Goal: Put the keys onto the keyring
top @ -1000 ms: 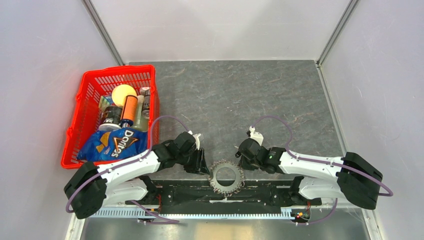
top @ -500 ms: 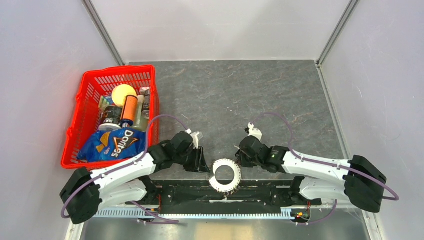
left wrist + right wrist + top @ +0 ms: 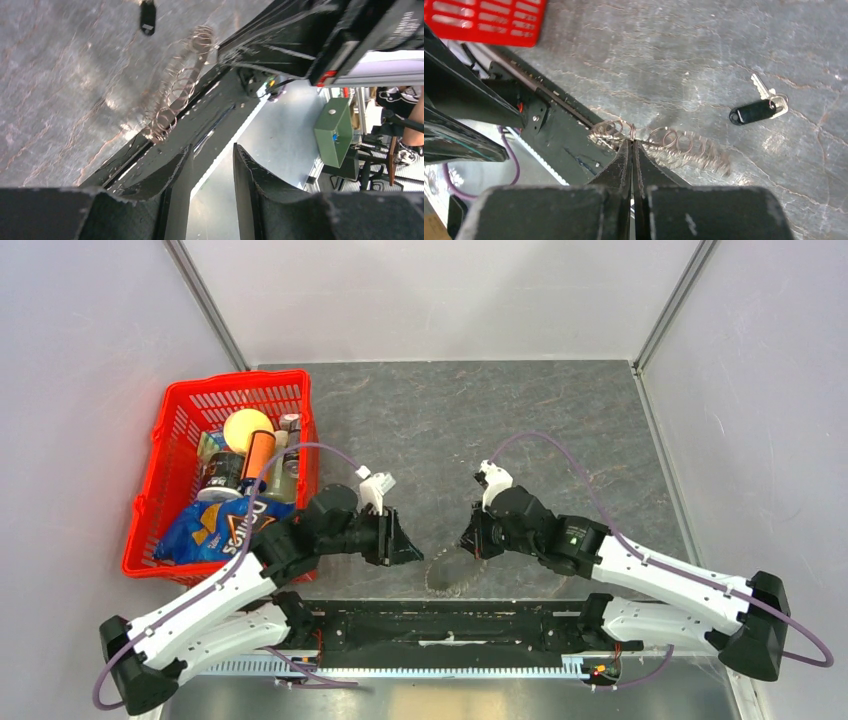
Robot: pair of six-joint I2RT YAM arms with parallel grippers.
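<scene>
The keyring (image 3: 664,142) is a motion-blurred wreath of coiled metal wire just above the table's near edge; it also shows in the top view (image 3: 449,571) and the left wrist view (image 3: 175,92). My right gripper (image 3: 631,142) is shut on its rim; in the top view it (image 3: 466,545) is at the ring's upper right. The loose key with a black head (image 3: 752,112) lies on the table beyond the ring, also in the left wrist view (image 3: 146,22); the top view hides it. My left gripper (image 3: 212,149) is open and empty, left of the ring (image 3: 405,546).
A red basket (image 3: 180,420) with a chip bag, cans and a yellow ball stands at the left. The black mounting rail (image 3: 450,625) runs along the near edge right under the ring. Grey walls close in both sides.
The keyring has gone from lying flat by the rail to a blurred, moving shape held by my right gripper. Both arms have moved away from the near edge; the left gripper came off the ring.
</scene>
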